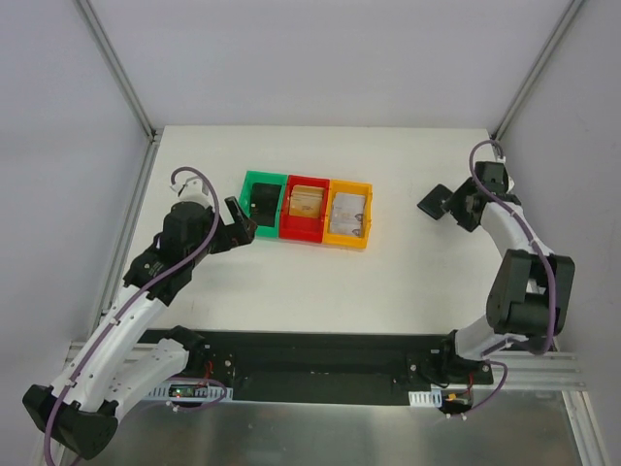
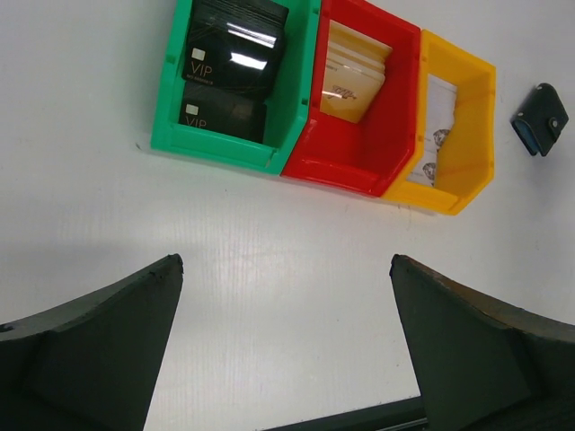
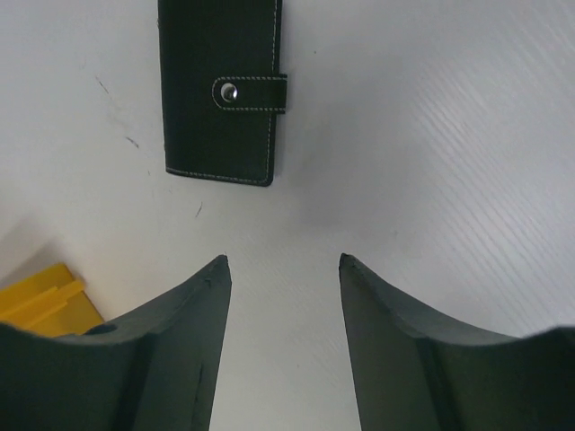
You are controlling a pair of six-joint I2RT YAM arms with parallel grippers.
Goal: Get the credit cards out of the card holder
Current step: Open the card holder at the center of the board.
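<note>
one closed card holder (image 3: 220,90) just ahead of right gripper (image 3: 283,269), spread, empty | left gripper (image 2: 286,265) spread, empty | step: approach | next: pin holder, unsnap tab (image 3: 252,92)

A flat white table (image 1: 291,291) with a faintly ribbed surface and a few small dark scuffs carries everything. Three open plastic bins stand on it in one row, side walls touching: a green plastic bin (image 2: 216,148), a red plastic bin (image 2: 337,175) in the middle and a yellow plastic bin (image 2: 440,193). Apart from the yellow one, on its far side from the red, a closed black card holder (image 3: 220,90) with pale stitching lies flat on the tabletop, its strap fastened by a metal snap.
</note>
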